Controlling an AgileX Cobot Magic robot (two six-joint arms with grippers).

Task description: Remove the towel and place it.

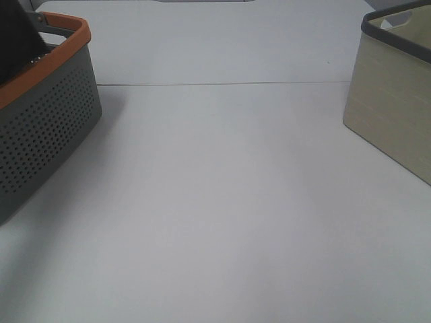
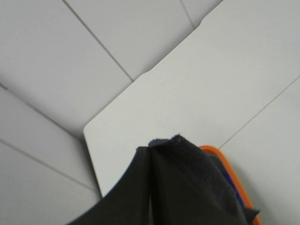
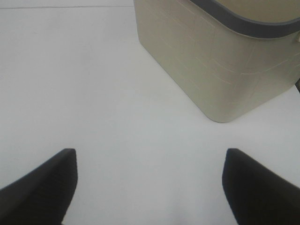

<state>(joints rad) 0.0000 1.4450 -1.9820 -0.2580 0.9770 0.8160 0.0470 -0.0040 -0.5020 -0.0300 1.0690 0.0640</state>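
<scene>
In the left wrist view my left gripper (image 2: 150, 161) is shut on the towel (image 2: 197, 171), a dark navy terry cloth bunched against the closed fingers. It hangs above the grey basket's orange rim (image 2: 224, 165). In the exterior high view the basket (image 1: 47, 128) stands at the far left, with a dark shape over it; the towel itself cannot be told apart there. My right gripper (image 3: 150, 187) is open and empty, low over the white table (image 3: 117, 117), with its fingers (image 3: 44, 187) spread wide. It is out of the exterior high view.
A beige bin with a dark grey rim (image 1: 394, 101) stands at the right edge of the table and just ahead of my right gripper (image 3: 215, 61). A seam (image 1: 222, 84) runs across the white table (image 1: 222, 202) between basket and bin.
</scene>
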